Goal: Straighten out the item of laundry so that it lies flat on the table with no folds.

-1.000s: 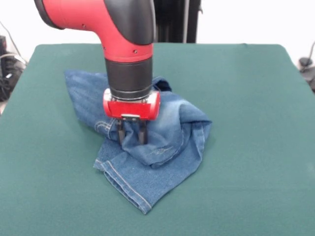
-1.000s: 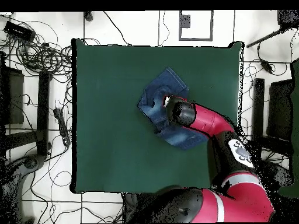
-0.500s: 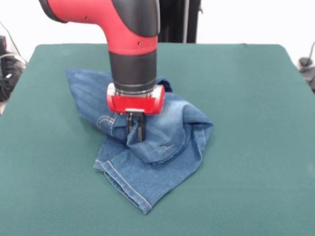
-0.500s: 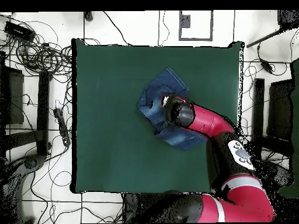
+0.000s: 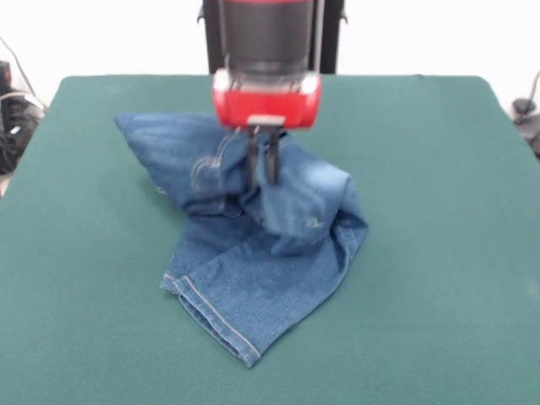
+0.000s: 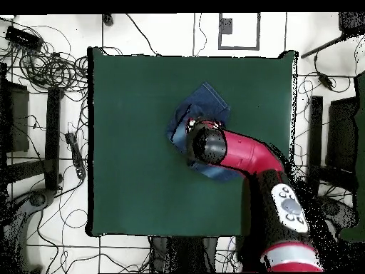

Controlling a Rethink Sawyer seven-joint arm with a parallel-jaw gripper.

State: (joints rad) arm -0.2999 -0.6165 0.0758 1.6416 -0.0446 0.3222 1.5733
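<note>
Front view: crumpled medium-blue denim jeans (image 5: 253, 253) lie bunched near the centre of the dark green felt table (image 5: 439, 253), one hem pointing toward six o'clock. The red-and-black gripper (image 5: 264, 169) pinches a raised fold, fingers nearly closed.

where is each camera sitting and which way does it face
Front view: sits across the table, facing the robot; shows the jeans and, coming down from above, the wrist and end effector, pinched shut on a raised fold.
Overhead view: above the table, looking straight down; shows part of the red arm reaching from the bottom edge over the jeans.
Shared: jeans, green table, arm.
</note>
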